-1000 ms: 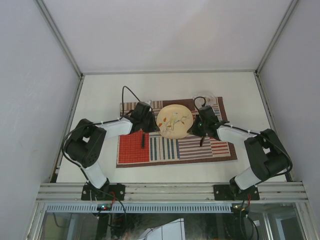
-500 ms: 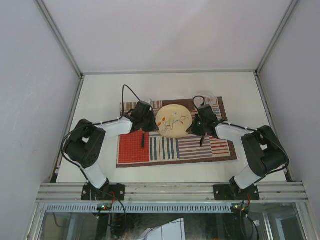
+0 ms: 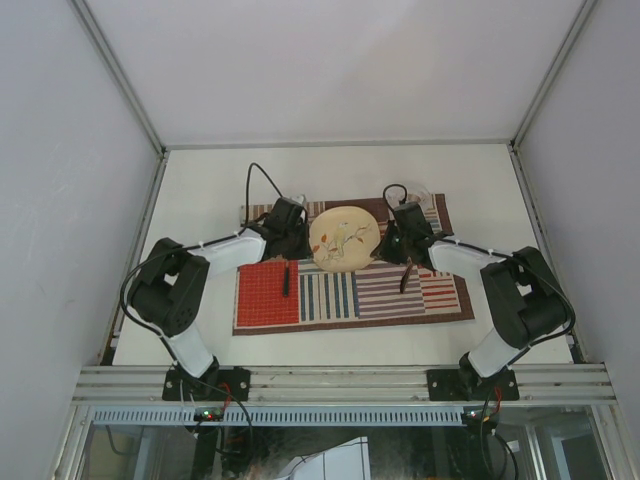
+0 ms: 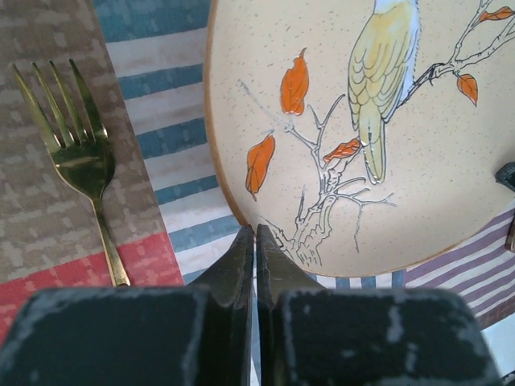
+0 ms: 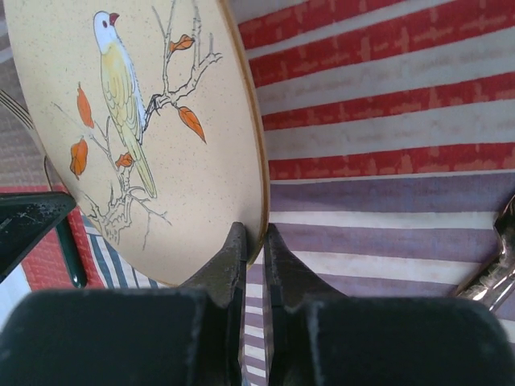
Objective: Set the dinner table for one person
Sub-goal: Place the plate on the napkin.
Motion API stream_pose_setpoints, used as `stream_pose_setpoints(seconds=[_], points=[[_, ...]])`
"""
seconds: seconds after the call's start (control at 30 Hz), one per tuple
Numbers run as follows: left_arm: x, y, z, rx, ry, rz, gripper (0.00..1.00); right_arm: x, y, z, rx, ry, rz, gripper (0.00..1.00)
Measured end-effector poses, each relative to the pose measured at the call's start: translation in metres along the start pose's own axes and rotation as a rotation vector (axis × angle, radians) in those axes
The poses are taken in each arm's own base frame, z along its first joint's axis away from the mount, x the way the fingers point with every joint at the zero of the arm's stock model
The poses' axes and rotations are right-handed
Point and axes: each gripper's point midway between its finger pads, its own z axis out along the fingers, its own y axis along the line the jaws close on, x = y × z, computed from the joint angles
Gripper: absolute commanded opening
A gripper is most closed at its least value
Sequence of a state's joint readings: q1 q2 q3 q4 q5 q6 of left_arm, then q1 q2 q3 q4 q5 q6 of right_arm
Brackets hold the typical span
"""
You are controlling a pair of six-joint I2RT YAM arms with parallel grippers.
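A cream plate (image 3: 345, 237) with a bird and orange leaves is held over the striped placemat (image 3: 400, 295) on the white dinner table (image 3: 200, 190). My left gripper (image 3: 303, 243) is shut beside the plate's left rim, with nothing between its fingertips (image 4: 255, 235). My right gripper (image 3: 390, 245) is shut on the right rim, and in its wrist view the gripper (image 5: 256, 233) has one finger on each side of the plate (image 5: 145, 121). The plate looks tilted, off the mat.
A gold fork (image 4: 76, 153) with a dark handle (image 3: 285, 278) lies on the mat left of the plate. A silver utensil (image 5: 495, 273) lies on the mat to the right (image 3: 403, 280). Aluminium rails and white walls enclose the table.
My right gripper has carried the plate a little toward the far edge of the mat and slightly left. The fork and the silver utensil have not moved.
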State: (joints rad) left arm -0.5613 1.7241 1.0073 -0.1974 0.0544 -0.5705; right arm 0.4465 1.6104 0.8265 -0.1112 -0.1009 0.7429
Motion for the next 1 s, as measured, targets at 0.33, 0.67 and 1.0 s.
stream_pose_setpoints(seconds=[0.33, 0.67, 1.0], points=[[-0.02, -0.019, -0.001, 0.05, -0.068, 0.041, 0.07, -0.005, 0.005, 0.0, -0.017, -0.013, -0.019, 0.04], [-0.023, -0.018, -0.001, 0.046, -0.079, 0.041, 0.08, -0.004, 0.002, 0.002, -0.007, -0.01, -0.027, 0.08], [-0.049, -0.028, -0.03, 0.061, -0.188, 0.048, 0.08, 0.002, -0.004, 0.002, 0.027, -0.002, -0.059, 0.17]])
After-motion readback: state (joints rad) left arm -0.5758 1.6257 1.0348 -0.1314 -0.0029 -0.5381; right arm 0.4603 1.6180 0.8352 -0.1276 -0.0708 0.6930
